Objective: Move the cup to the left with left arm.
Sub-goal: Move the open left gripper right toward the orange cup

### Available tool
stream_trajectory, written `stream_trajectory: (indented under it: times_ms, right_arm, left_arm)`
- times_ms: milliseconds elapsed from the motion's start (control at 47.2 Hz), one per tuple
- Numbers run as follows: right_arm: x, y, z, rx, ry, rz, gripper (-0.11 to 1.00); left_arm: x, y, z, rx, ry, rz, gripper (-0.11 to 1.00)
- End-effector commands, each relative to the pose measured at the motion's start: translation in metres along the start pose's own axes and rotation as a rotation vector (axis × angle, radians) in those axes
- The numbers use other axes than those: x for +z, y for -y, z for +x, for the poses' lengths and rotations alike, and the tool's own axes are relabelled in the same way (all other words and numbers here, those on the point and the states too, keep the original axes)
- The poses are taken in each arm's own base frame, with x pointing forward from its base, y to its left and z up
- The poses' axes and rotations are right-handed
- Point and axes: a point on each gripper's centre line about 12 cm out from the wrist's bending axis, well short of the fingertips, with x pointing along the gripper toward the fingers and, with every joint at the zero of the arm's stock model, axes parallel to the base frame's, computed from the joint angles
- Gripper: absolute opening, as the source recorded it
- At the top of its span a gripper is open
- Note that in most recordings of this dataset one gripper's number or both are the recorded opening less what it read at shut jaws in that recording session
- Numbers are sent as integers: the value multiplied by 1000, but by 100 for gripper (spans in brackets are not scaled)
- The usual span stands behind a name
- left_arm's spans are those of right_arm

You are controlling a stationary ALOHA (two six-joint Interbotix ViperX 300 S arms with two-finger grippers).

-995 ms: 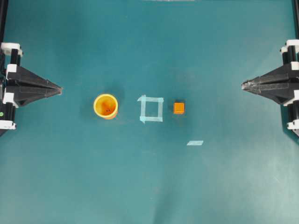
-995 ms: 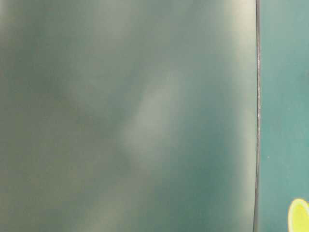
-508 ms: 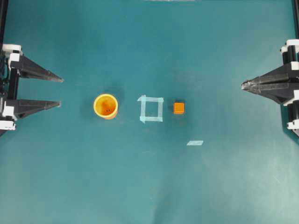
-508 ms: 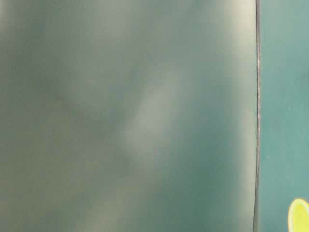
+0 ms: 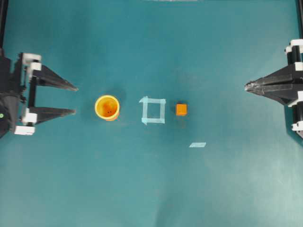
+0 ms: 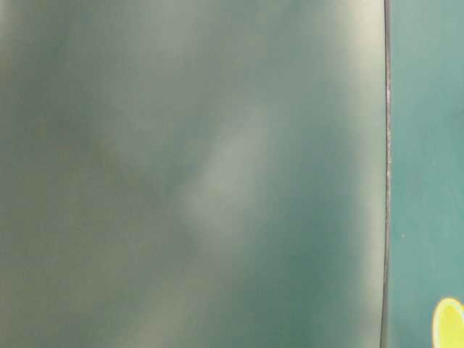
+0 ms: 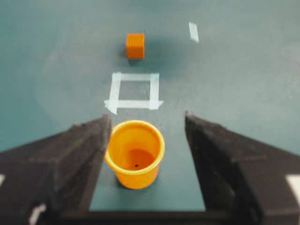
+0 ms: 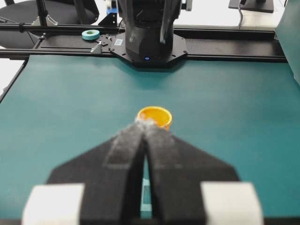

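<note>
The yellow-orange cup point(image 5: 107, 107) stands upright on the teal table, left of a tape square. My left gripper point(image 5: 75, 100) is open, and its two black fingers point at the cup from the left, with a short gap between the tips and the cup. In the left wrist view the cup point(image 7: 135, 152) sits between the spread fingers of the left gripper point(image 7: 147, 117), closer to the left finger point(image 7: 79, 150). My right gripper point(image 5: 246, 86) rests shut at the right edge. From the right wrist view the cup point(image 8: 156, 116) shows just beyond the right gripper point(image 8: 145, 123). A yellow sliver of the cup point(image 6: 449, 326) shows in the table-level view.
A pale tape square point(image 5: 153, 110) lies right of the cup, with a small orange cube point(image 5: 181, 109) just beyond it. A loose tape strip point(image 5: 197, 144) lies nearer the front. The left arm's base point(image 8: 147, 28) and a tape roll point(image 8: 90, 33) sit past the table's left edge.
The left gripper went from shut to open, then moved right toward the cup. The cup, the cube and the right gripper have not moved.
</note>
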Motion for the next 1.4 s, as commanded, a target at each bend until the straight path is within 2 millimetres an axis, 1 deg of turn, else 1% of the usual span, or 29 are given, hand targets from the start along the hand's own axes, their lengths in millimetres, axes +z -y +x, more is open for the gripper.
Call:
stream_trajectory:
  times_ms: [0,254,381,550,741,1058,1249,1376]
  right_arm:
    - [13,0,2,0,32,-2,-1]
    - [17,0,1,-2,43,-2,-1]
    - [18,0,1,0,48,-2,-1]
    - [18,0,1,0,49,5,-1]
    - [20,0,1,0,54,6,-1]
    - [19,0,1,0,29,8,-1]
    - [19,0,1,0,29,6,-1]
    - [19,0,2,0,31,6,-1]
  left_arm:
    - [-4,1,11,-4,2,2,64]
    - [-38,2,38,-7,-135,1,76]
    - [-50,1,47,-4,-184,-2,81]
    - [-60,-7,51,25,-212,-11,82]
    - [-72,-14,54,48,-254,-26,83]
    - [-87,-13,66,53,-319,-85,84]
    - [-87,-13,76,49,-300,-83,85]
    - [-89,-9,82,36,-307,-78,85]
